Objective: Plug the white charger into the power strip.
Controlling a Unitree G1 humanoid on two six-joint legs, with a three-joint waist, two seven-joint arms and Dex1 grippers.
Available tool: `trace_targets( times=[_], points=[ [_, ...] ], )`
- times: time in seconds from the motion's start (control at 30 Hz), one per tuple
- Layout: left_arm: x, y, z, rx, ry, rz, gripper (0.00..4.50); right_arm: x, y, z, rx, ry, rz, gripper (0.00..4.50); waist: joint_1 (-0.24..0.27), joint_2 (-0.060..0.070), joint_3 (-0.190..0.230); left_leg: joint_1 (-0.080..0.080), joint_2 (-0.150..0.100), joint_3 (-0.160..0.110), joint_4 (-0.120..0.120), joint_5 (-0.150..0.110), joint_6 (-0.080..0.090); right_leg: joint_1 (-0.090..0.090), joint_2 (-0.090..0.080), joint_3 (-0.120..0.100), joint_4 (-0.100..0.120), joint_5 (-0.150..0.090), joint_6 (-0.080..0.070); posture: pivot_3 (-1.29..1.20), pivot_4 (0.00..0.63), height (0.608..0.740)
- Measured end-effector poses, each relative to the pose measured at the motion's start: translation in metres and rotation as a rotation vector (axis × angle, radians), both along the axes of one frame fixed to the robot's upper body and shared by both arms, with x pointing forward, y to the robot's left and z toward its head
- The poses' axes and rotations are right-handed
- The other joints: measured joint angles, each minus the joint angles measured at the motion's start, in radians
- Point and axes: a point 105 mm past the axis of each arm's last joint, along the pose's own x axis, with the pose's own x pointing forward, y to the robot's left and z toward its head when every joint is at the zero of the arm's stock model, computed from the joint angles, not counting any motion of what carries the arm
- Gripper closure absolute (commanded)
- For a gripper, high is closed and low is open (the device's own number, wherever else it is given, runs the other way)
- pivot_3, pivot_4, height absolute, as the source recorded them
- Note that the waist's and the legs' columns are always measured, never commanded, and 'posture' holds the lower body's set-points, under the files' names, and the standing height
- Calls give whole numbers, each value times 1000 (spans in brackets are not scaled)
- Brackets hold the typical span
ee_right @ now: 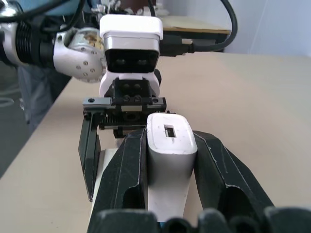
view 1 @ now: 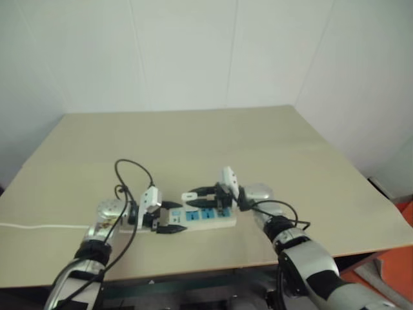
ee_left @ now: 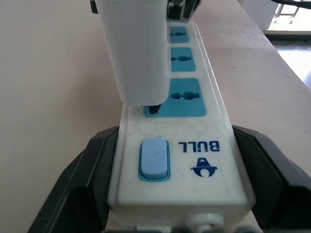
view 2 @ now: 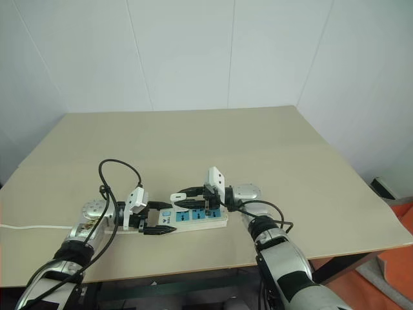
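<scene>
Beige tabletop (view 1: 193,139), near front edge: left gripper (ee_left: 170,194) clamps long white blue-socketed power strip's (ee_left: 194,145) switch end; right gripper (ee_right: 170,160) pinches small white cube charger (ee_right: 170,141), standing on the socket nearest that switch.

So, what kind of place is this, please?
Probably a plain lab or test room, not a home. A bare beige table stands in a corner of white panel walls, and it carries just the power strip, with the charger held over it.
</scene>
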Motion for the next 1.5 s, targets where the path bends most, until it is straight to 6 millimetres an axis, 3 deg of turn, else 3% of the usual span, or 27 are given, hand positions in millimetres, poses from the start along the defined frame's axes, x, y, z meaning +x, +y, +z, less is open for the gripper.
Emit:
trace_targets(
  times=[0.43,0.57,0.77,1.1,1.27,1.5],
  points=[
    [1,-2,8,-22,-22,-15,1229,2,-3,12,50,10,15,3387,11,10,20,-4,0,0,0,5,8,-3,2,0,3,3,1,0,150,740],
    [2,-2,13,-19,-43,-36,1229,0,-8,14,137,32,8,3387,12,10,24,-15,0,0,2,6,9,-13,2,0,4,8,6,0,150,740],
    [-8,-6,16,-4,-53,-147,1229,11,-24,40,251,-30,-53,3387,15,14,28,-27,-1,0,2,13,1,-20,2,0,1,9,5,0,150,740],
    [-8,-7,17,0,-59,-165,1229,14,-25,34,171,22,-62,3387,17,14,29,-32,-2,1,2,13,1,-24,1,0,1,8,6,0,150,740],
    [-8,-8,16,1,-57,-166,1229,9,-25,42,113,32,-19,3387,22,14,29,-32,-1,1,2,13,1,-25,1,0,1,8,6,0,150,740],
    [-6,-9,16,6,-61,-159,1229,-4,-26,16,87,86,-21,3387,29,14,29,-32,-1,1,3,13,1,-25,1,0,2,8,6,0,150,740]
  ],
)
